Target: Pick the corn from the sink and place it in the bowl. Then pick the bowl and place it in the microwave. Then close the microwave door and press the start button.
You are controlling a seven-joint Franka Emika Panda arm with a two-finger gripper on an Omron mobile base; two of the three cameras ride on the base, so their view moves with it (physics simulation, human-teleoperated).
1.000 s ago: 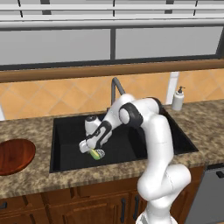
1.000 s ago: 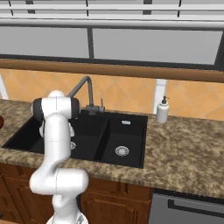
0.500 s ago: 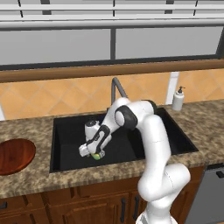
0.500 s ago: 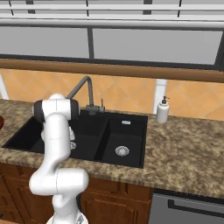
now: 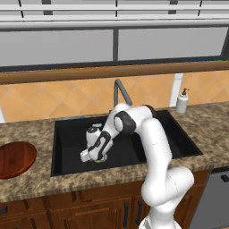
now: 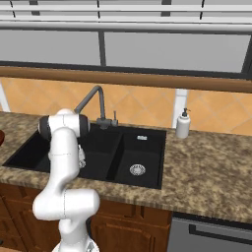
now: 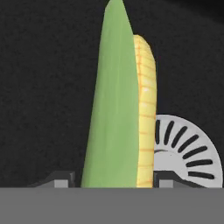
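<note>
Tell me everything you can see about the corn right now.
The corn is a small cob: rows of yellow kernels along one side, a smooth light green husk covering the rest and tapering to a point. It lies low in the left basin of the black sink, beside the round silver drain. The tool straddles its near end, one fingertip on each side.

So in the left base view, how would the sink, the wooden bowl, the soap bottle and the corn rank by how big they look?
Largest to smallest:
1. The sink, by far the widest.
2. The bowl, partly cut off at the picture's left edge.
3. The soap bottle.
4. The corn, just a green-yellow sliver under the gripper, so mostly hidden.
</note>
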